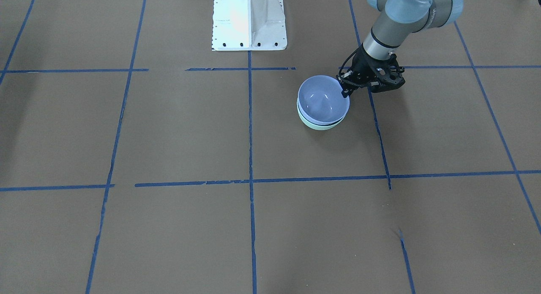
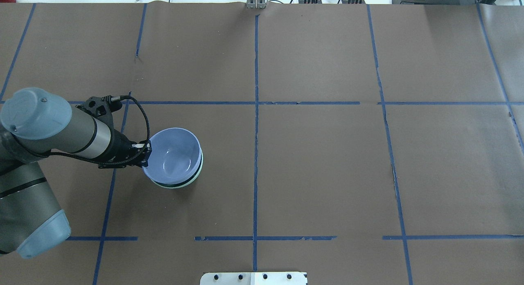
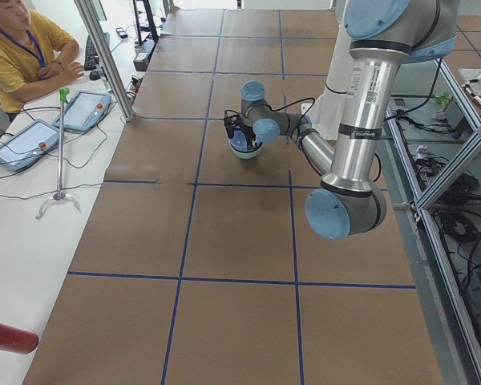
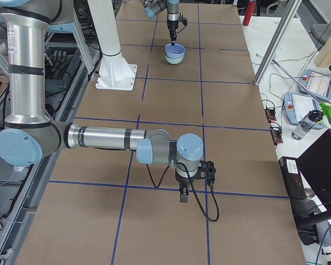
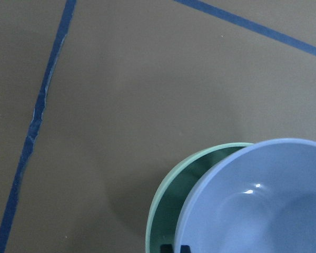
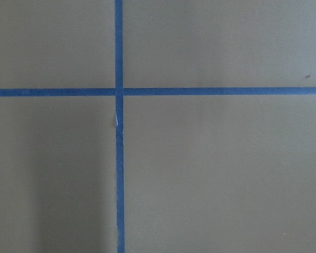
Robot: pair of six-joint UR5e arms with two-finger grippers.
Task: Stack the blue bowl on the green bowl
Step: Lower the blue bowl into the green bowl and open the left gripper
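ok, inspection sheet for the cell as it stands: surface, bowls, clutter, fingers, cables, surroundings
Surface: brown table with a blue tape grid; the tape is broken in places.
Job's things: blue bowl is nested in the green bowl, off-centre; cannot tell if it is fully seated.
Clutter: nothing seen.
Grippers: left gripper has its fingers shut on the blue bowl's rim. Right gripper hangs over bare table, far from the bowls; cannot tell whether it is open or shut.
Cables: black cable loops off the left wrist, clear of the bowls.
Surroundings: seated operator and tablets at a side bench.
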